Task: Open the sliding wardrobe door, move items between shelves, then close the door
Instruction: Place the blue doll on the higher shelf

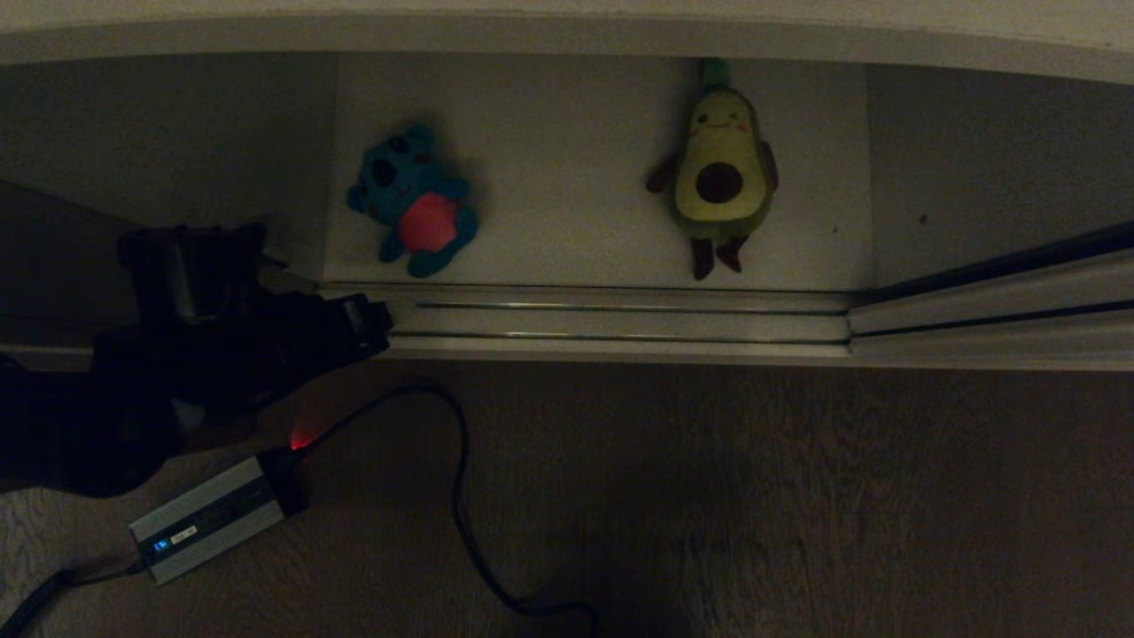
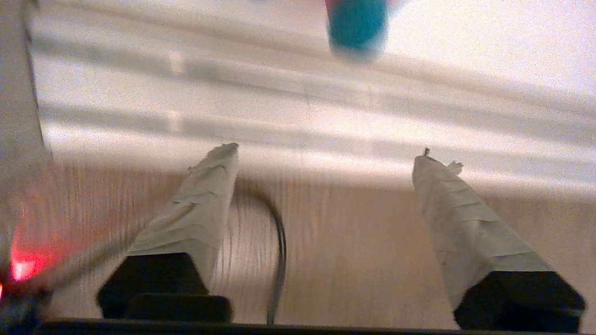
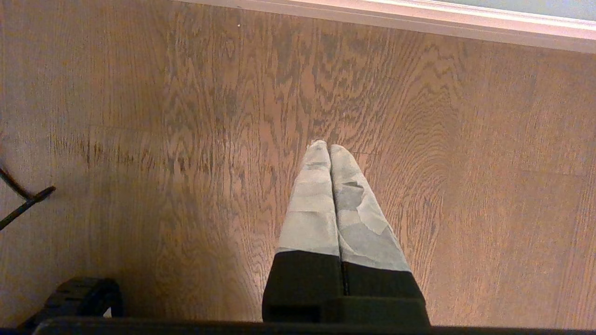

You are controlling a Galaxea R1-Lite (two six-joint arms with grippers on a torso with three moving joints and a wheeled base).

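Two items lie on the off-white bottom shelf (image 1: pixel 567 159) of the opened wardrobe: a teal monster (image 1: pixel 412 199) with a red-pink belly to the left and a green avocado (image 1: pixel 722 168) to the right. A sliding wardrobe door (image 1: pixel 992 310) stands pushed aside at the right. My left arm (image 1: pixel 221 337) reaches in low from the left, just short of the floor track (image 1: pixel 620 319). My left gripper (image 2: pixel 326 153) is open and empty above the wood floor, with the teal monster's foot (image 2: pixel 356 23) beyond the track. My right gripper (image 3: pixel 328 146) is shut, hanging over bare floor.
A grey box (image 1: pixel 208 518) with a red light (image 1: pixel 301 440) lies on the wooden floor under my left arm. Its black cable (image 1: pixel 461 496) loops toward the near edge. A pale board edge (image 1: pixel 567 35) runs above the shelf.
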